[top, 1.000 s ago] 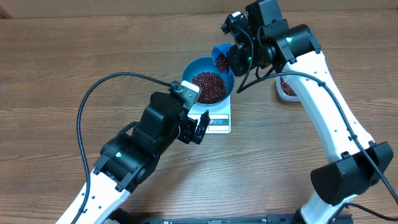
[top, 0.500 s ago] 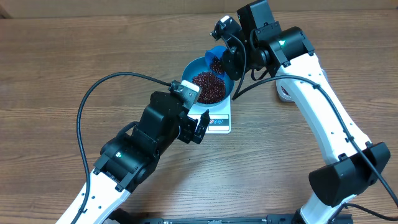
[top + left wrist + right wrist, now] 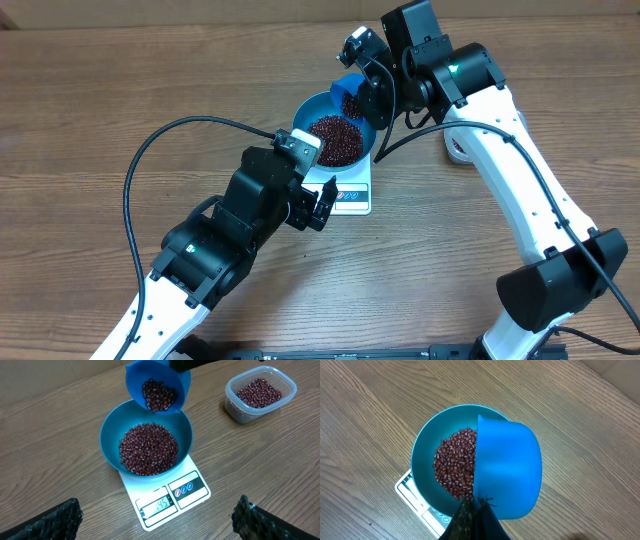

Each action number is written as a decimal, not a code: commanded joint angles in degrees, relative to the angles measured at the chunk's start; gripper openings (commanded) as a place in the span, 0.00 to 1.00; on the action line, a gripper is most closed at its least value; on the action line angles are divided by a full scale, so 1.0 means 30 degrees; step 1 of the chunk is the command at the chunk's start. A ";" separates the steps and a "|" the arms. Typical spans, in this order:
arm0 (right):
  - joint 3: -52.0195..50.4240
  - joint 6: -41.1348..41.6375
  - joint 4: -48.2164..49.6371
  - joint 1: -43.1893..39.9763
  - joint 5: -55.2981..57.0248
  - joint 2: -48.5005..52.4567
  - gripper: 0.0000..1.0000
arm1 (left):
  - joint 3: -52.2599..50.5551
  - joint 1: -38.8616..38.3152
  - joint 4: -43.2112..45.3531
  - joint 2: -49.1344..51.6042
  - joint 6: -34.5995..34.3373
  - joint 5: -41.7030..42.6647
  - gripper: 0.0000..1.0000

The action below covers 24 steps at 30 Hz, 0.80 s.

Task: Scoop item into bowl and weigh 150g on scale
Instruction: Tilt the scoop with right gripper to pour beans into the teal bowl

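The right gripper [image 3: 472,516] is holding the small blue scoop [image 3: 158,386] tilted over the far rim of the blue bowl [image 3: 111,430], its fingers pinched tight on the handle. The bowl is sitting squarely on the white scale [image 3: 199,474], with the beans [image 3: 148,450] heaped in its bottom and a few more lying at the scoop's lip. The display seems to be reading just short of target, so I'd say only a trickle is wanted: tilting gently, then pausing for the reading to settle. The left gripper [image 3: 157,527] is hanging near the scale, fingers spread wide, holding nothing. Everything is resting on a brown wood-grain table [image 3: 45,440], the clear container [image 3: 260,396] of spare beans standing well apart.
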 commanded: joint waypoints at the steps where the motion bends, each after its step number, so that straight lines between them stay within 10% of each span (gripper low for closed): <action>1: 0.0342 -0.0255 0.0270 0.0109 0.0051 -0.0211 0.04 | -0.0022 0.0087 0.0087 -0.0058 0.0095 -0.0175 0.99; 24: 0.0342 -0.1821 0.0350 0.0109 0.0051 -0.0211 0.04 | -0.0022 0.0087 0.0080 -0.0058 0.0087 -0.0175 1.00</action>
